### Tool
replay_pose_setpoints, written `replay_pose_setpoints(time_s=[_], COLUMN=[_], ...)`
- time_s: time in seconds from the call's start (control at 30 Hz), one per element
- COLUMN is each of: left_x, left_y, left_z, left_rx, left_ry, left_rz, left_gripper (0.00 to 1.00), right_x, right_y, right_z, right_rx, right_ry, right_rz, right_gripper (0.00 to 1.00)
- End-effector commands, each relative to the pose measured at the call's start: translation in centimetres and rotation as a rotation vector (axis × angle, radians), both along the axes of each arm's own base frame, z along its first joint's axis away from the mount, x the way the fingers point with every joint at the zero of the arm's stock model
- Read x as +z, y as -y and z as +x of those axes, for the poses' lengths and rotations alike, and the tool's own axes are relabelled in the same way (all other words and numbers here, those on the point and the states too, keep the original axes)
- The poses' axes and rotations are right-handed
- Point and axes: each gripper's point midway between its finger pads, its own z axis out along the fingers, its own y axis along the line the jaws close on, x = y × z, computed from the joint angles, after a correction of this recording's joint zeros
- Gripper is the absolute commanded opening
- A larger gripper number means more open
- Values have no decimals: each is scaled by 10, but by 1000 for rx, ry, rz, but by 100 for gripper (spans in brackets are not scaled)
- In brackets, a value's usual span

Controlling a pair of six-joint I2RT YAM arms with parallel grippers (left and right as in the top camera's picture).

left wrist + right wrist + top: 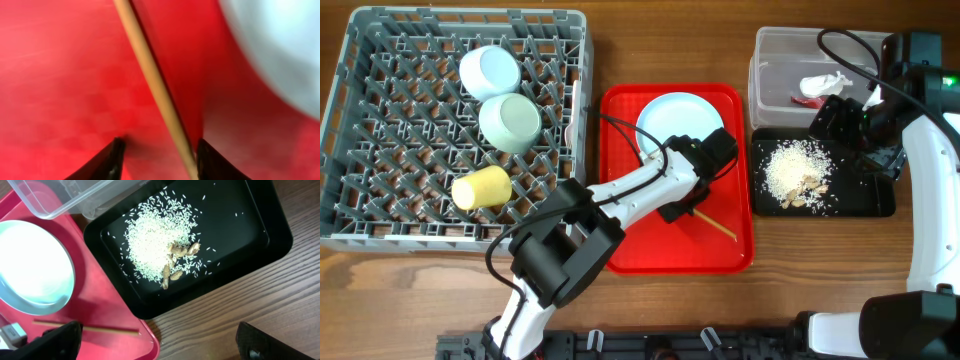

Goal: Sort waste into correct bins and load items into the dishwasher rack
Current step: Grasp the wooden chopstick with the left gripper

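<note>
My left gripper is low over the red serving tray, open, its fingers straddling a wooden chopstick that lies close to the right finger. The chopstick's free end pokes out on the tray. The pale plate lies at the tray's back. My right gripper is open and empty, high above the black tray holding rice-like crumbs. The clear tub holds white tissue and a red wrapper. No fork is in view.
The grey rack at left holds two pale bowls and a yellow cup on its side. The right wrist view shows the black tray, the plate and bare wood at the lower right.
</note>
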Motion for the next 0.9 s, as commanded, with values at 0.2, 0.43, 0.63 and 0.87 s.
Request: replay_pose_setpoints(time_s=[0.2, 0.43, 0.63, 0.87], left_x=[-6, -6, -6, -4], left_y=[-6, -4, -7, -12], left_z=[-11, -14, -16, -12], left_rx=[6, 7, 6, 19], left_ry=[-49, -64, -71, -75], left_rz=[38, 26, 36, 42], left_gripper=[36, 30, 17, 8], right_x=[10, 10, 10, 10], right_y=[-2, -2, -2, -2], right_z=[3, 3, 3, 2], right_rx=[14, 14, 14, 14], right_ry=[39, 39, 39, 36], right_rz=[5, 5, 5, 5], right_gripper=[100, 100, 100, 100])
